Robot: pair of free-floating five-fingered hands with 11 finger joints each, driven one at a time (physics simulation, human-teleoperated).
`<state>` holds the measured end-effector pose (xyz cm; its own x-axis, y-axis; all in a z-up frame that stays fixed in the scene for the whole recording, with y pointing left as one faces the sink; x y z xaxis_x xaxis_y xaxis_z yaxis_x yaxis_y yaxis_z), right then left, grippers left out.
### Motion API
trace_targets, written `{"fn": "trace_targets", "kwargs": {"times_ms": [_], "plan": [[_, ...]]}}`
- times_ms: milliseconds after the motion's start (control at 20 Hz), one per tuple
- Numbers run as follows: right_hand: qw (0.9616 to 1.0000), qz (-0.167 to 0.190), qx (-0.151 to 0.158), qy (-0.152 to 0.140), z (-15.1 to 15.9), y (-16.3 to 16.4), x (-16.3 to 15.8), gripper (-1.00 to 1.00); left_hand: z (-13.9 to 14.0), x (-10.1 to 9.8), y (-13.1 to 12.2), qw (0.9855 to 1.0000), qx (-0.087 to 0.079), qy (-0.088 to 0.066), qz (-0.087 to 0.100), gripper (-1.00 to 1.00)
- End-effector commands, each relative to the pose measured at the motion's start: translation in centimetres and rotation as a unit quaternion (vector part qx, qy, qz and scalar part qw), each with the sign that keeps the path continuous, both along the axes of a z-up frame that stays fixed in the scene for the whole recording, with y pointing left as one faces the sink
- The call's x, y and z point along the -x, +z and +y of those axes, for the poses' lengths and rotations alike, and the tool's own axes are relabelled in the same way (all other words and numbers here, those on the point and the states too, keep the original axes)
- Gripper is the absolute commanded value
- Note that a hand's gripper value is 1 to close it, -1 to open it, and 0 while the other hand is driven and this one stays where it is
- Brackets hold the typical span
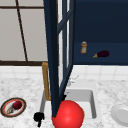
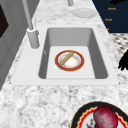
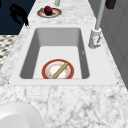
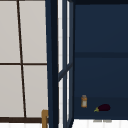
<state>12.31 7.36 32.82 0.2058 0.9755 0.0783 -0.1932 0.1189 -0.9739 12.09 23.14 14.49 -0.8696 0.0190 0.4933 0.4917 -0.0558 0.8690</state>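
My left hand [image 1: 38,117] hangs in front of the counter, left of the sink [image 1: 93,100], fingers relaxed and holding nothing. It appears at the right edge of the left side view [image 2: 123,61] and at the top left of the right side view [image 3: 18,12]. Nearest to it is a red-rimmed plate [image 1: 3,108] carrying a dark red round food [image 1: 17,105], [image 2: 105,118], [image 3: 47,10]. In the sink basin lies another red-rimmed plate [image 2: 58,62], [image 3: 45,71] with a wooden stick [image 2: 66,58], [image 3: 60,70] across it. A large red round thing [image 1: 68,115] covers the sink's front.
A navy cabinet door [image 1: 53,57] stands open above the sink. On its shelf are a small jar [image 1: 83,47], [image 4: 84,101] and an eggplant [image 1: 102,54], [image 4: 103,108]. A white plate [image 1: 121,115], [image 3: 17,117] lies on the right counter. The faucet [image 2: 32,35], [image 3: 95,37] stands behind the basin.
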Motion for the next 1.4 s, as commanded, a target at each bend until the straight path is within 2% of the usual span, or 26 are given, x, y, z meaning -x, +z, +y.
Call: {"fn": "trace_targets", "kwargs": {"times_ms": [0, 100, 200, 350, 500, 650, 850, 1350], "plan": [[0.9991, 0.038, 0.014, -0.013, 2.2, -0.2, -0.4, -1.00, 0.0, 0.0, 0.0, 1.0000, 0.000, 0.000, 0.000, 0.00], [0.9980, 0.060, 0.008, -0.018, 3.1, -0.2, -0.6, -1.00, 0.0, 0.0, 0.0, 1.0000, 0.000, 0.000, 0.000, 0.00], [0.9972, 0.070, 0.015, -0.023, 3.5, 1.2, -1.0, -1.00, 0.0, 0.0, 0.0, 1.0000, 0.000, 0.000, 0.000, 0.00], [0.9972, 0.065, 0.032, -0.022, 3.9, 2.9, -0.8, -1.00, 0.0, 0.0, 0.0, 1.0000, 0.000, 0.000, 0.000, 0.00], [0.9974, 0.067, 0.025, -0.002, 4.1, 4.9, -0.6, -1.00, 0.0, 0.0, 0.0, 1.0000, 0.000, 0.000, 0.000, 0.00], [0.9978, 0.062, 0.023, -0.012, 4.4, 7.0, -0.5, -1.00, 0.0, 0.0, 0.0, 1.0000, 0.000, 0.000, 0.000, 0.00], [0.9980, 0.061, 0.006, -0.015, 5.2, 10.3, 0.5, -1.00, 0.0, 0.0, 0.0, 1.0000, 0.000, 0.000, 0.000, 0.00], [0.9972, 0.074, 0.007, -0.003, 4.9, 18.5, 4.5, -1.00, 0.0, 0.0, 0.0, 1.0000, 0.000, 0.000, 0.000, 0.00]]}}
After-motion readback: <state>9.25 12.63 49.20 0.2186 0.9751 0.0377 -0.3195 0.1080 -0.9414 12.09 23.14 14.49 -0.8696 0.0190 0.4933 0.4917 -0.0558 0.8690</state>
